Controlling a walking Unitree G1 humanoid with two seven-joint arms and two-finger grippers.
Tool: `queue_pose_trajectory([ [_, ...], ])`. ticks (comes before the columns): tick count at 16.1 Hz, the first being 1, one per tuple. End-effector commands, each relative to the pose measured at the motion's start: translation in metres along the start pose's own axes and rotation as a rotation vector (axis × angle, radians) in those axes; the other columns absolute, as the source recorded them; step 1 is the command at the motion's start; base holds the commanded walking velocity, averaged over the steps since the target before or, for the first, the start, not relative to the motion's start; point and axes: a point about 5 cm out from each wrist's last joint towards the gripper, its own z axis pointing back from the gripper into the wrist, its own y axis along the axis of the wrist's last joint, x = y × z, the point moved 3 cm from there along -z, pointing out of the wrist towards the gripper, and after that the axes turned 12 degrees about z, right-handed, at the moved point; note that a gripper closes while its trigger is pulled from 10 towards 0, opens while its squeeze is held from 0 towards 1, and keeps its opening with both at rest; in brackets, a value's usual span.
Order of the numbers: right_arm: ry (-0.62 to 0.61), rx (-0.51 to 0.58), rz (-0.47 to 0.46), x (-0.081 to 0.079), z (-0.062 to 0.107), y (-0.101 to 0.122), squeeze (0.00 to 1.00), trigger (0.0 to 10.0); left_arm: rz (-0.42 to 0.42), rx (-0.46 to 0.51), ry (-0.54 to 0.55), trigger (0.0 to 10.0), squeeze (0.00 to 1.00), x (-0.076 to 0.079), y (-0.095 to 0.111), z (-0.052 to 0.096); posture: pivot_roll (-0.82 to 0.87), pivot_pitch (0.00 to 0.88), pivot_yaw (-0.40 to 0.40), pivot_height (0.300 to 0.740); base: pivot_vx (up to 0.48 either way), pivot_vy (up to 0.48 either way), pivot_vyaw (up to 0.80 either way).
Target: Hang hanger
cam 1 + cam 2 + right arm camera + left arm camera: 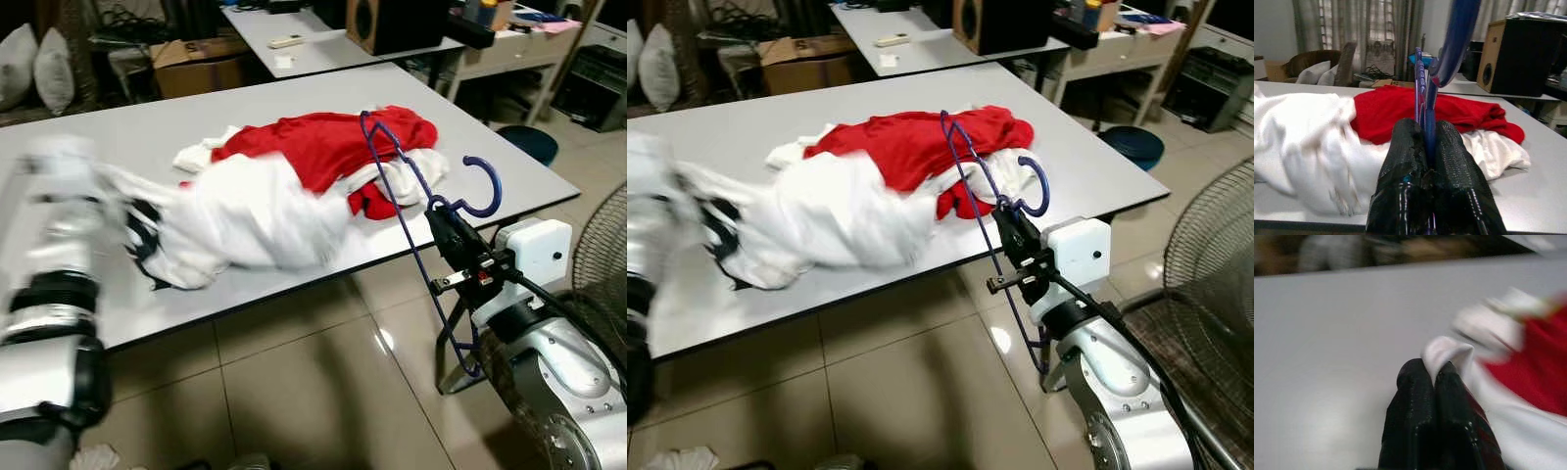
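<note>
Hanger in hand, garment pinched, nothing hung yet.
Your right gripper point(446, 217) is clamped on the blue hanger point(411, 225) at the table's point(118, 137) near right edge; your left gripper point(1436, 377) pinches the white garment point(245, 211) beside the red one point(323, 142). Threading and hanging remain.

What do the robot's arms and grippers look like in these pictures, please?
Both arms are silver metal with black joint bands. The right gripper has two long black textured fingers, a white boxy wrist housing and a black cable. The left gripper has matching black fingers.

Clothes point(294, 186) lie on table point(118, 137), fan point(602, 250) right.
</note>
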Motion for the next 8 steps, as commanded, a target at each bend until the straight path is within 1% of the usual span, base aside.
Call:
queue_pose_trajectory([
  [1,0.01,0.012,0.002,-0.001,-0.001,0.002,0.0,10.0,-0.038,-0.032,-0.165,10.0,1.0,0.021,-0.004,0.001,-0.05,0.0,0.055,0.74,0.0,0.0,0.0],
  [2,0.009,0.013,0.002,0.0,-0.001,0.002,0.0,10.0,-0.056,-0.031,-0.246,10.0,1.0,0.031,-0.002,0.002,-0.05,0.0,0.056,0.74,0.0,0.0,0.0],
  [4,0.007,0.013,0.0,-0.001,-0.001,0.002,0.0,10.0,-0.171,-0.003,-0.232,10.0,1.0,0.022,0.013,0.002,-0.05,0.0,0.059,0.74,0.0,0.0,0.0],
  [5,0.006,0.011,-0.001,-0.001,0.0,0.002,0.0,10.0,-0.251,0.006,-0.247,10.0,1.0,0.016,0.022,0.003,-0.05,0.0,0.06,0.74,0.0,0.0,0.0],
  [6,0.007,0.011,-0.001,-0.001,0.0,0.002,0.0,10.0,-0.288,0.005,-0.284,10.0,1.0,0.014,0.028,0.005,-0.05,0.0,0.06,0.74,0.0,0.0,0.0],
  [7,0.011,0.011,0.0,-0.001,0.001,0.002,0.0,10.0,-0.287,0.024,-0.338,10.0,1.0,0.015,0.038,0.008,-0.04,0.0,0.059,0.74,0.0,0.0,0.0],
  [8,0.012,0.012,0.002,0.0,0.001,0.002,0.0,10.0,-0.273,0.031,-0.389,10.0,1.0,0.017,0.042,0.01,-0.04,0.0,0.06,0.74,0.0,0.0,0.0],
])
